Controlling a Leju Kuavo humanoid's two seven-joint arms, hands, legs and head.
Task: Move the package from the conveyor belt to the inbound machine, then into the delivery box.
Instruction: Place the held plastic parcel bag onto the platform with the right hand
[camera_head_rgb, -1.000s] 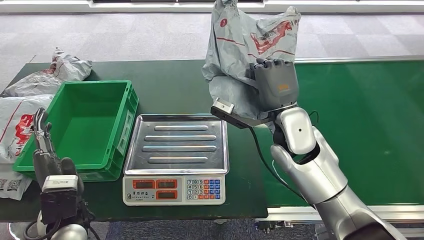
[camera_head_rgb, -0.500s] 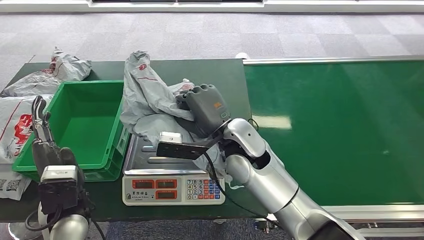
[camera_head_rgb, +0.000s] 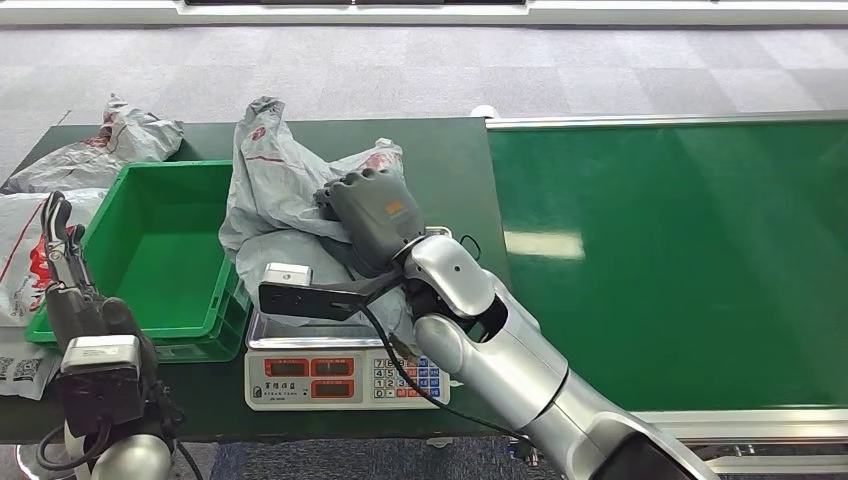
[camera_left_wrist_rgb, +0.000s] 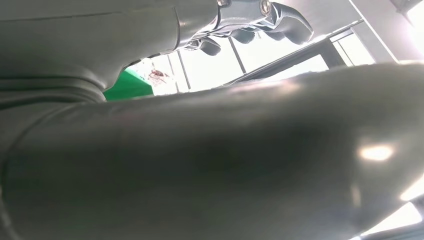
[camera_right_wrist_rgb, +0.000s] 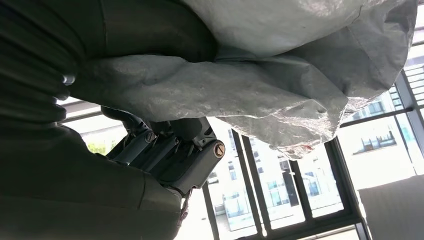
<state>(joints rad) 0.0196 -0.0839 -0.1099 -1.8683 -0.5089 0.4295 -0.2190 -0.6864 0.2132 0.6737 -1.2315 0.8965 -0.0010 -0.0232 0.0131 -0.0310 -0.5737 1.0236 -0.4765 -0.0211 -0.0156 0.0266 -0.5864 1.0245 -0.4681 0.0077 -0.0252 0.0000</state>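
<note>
The grey plastic package (camera_head_rgb: 272, 175) with red print hangs crumpled over the far left part of the weighing scale (camera_head_rgb: 345, 378), reaching toward the green delivery box (camera_head_rgb: 160, 250). My right hand (camera_head_rgb: 375, 215) grips it from the near side, and its lower folds hide most of the scale's steel tray. In the right wrist view the package (camera_right_wrist_rgb: 280, 75) bulges over the dark fingers (camera_right_wrist_rgb: 170, 150). My left hand (camera_head_rgb: 62, 265) stands upright at the box's near left corner, fingers apart and holding nothing. The green conveyor belt (camera_head_rgb: 680, 260) lies bare on the right.
Other grey packages lie at the table's far left (camera_head_rgb: 115, 140) and left edge (camera_head_rgb: 22, 250). The scale's display and keypad face me at the table's front edge. The delivery box is empty inside.
My right arm swung the package from above the belt's edge leftward and down over the scale, then a little further toward the green box. My left hand shifted slightly left.
</note>
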